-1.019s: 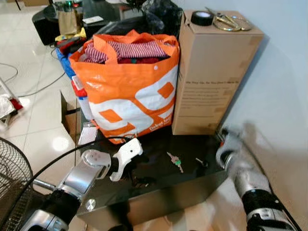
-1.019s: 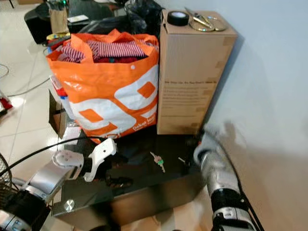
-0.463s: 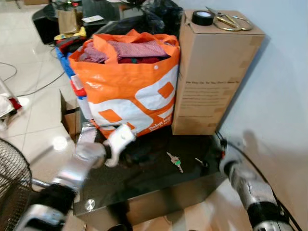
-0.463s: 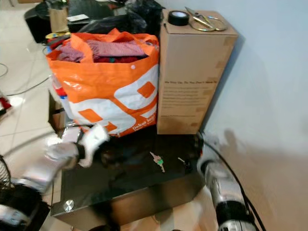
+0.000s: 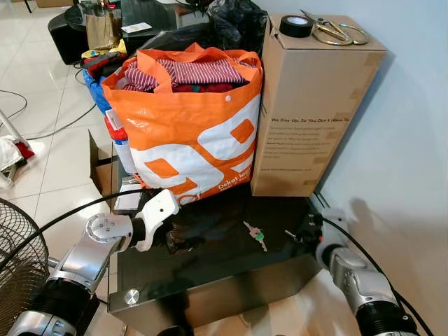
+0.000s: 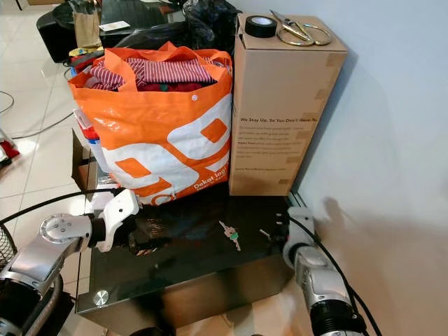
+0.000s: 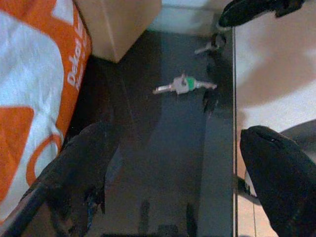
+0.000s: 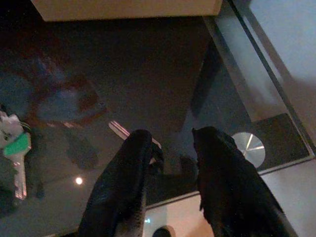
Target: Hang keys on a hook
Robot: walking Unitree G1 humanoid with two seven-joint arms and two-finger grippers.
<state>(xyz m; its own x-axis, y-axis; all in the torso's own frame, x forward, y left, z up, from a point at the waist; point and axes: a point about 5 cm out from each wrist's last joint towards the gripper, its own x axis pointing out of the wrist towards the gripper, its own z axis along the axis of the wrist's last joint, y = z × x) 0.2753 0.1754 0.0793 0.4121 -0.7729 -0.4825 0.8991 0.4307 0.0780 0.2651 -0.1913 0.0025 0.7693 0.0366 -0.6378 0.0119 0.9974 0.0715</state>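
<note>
**Hidden / cut off**

Small silver key [image 8: 121,131] partly hidden behind right pincer [image 8: 170,148] fingertips; can't tell if gripped. Left pincer [image 7: 173,163] fingers cut by frame edges. Keys [image 8: 16,153] w/ green tag clipped at edge. Fan [image 5: 17,259] cut off. Box [image 5: 315,105] print too small to read.

1. The bag [image 5: 189,133] is orange with white shapes.
2. The clothes [image 5: 196,72] inside show red-and-white stripes.
3. The box [image 5: 311,105] is plain tan.
4. The keys [image 5: 255,234] are silver with a green tag.
5. The table [image 5: 210,259] is glossy black.
</note>
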